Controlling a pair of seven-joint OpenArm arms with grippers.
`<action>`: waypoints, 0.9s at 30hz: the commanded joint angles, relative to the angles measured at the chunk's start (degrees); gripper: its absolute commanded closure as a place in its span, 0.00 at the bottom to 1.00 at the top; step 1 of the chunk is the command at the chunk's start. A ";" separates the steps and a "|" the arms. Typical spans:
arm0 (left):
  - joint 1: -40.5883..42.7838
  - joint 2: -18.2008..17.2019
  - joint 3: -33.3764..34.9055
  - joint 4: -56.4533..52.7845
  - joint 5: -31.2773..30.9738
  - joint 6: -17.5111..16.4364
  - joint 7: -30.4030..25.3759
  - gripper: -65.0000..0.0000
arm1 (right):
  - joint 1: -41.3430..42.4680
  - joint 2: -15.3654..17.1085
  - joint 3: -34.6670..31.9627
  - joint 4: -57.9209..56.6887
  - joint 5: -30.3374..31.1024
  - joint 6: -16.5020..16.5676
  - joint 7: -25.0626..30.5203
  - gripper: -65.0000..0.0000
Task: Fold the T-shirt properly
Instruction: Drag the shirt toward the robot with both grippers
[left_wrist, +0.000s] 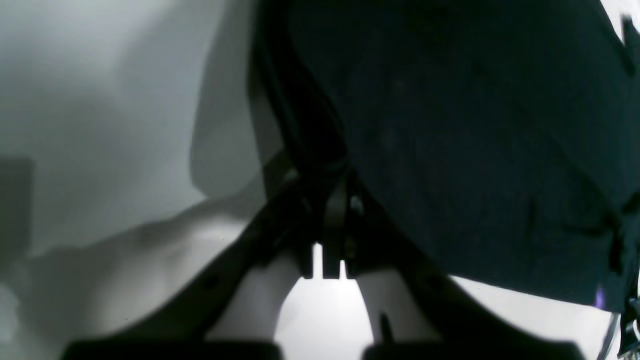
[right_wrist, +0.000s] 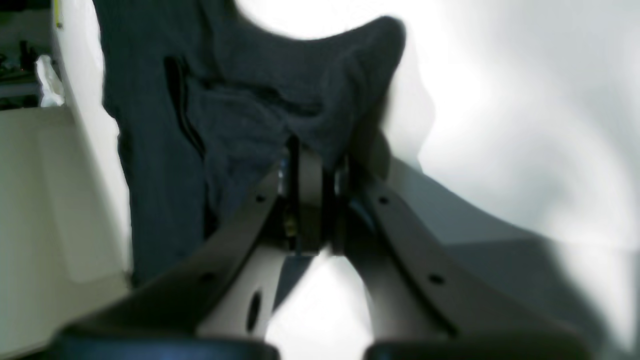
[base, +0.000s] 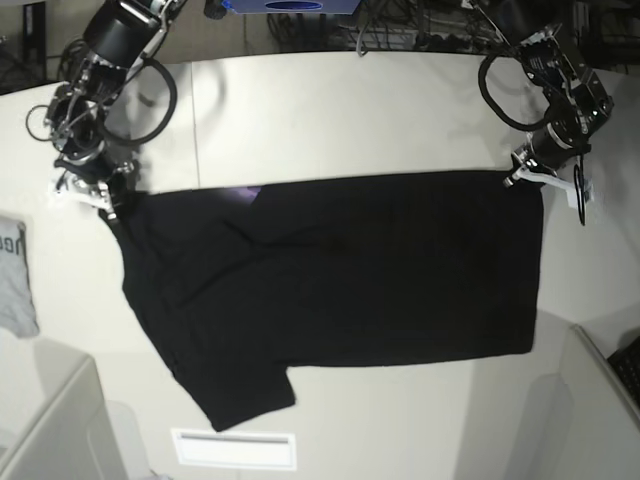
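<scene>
Both grippers are seen clamped on the far edge of the black T-shirt (base: 330, 270), one at each end.

At the base view's right, the left gripper (base: 522, 178) is closed on the shirt's far corner; in its wrist view (left_wrist: 332, 200) the jaws are brought together with dark cloth (left_wrist: 475, 150) pinched between them and spread off to the right. At the base view's left, the right gripper (base: 105, 200) is closed on the opposite far corner; in its wrist view (right_wrist: 310, 165) a bunched fold of the cloth (right_wrist: 240, 120) is gripped at the fingertips. The garment is spread with its far edge held up, plain side up, across the middle of the white table (base: 350, 110), with one sleeve extended toward the near left. A sliver of purple is shown at the far edge. A small grey cloth (base: 15, 275) is placed at the table's left edge, apart from the shirt.
</scene>
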 joint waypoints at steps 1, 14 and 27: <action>1.04 -0.87 -0.34 2.20 -0.82 -0.19 -0.94 1.00 | -0.86 0.84 -0.12 3.13 0.50 0.04 0.49 1.00; 16.51 -2.01 -0.69 11.60 -1.17 -0.45 -1.03 1.00 | -14.75 -0.22 0.41 20.01 0.94 -2.51 -6.01 1.00; 22.23 -1.92 -2.71 11.60 -1.17 -0.45 -1.29 1.00 | -25.91 -3.56 0.41 26.25 0.94 -2.51 -5.92 1.00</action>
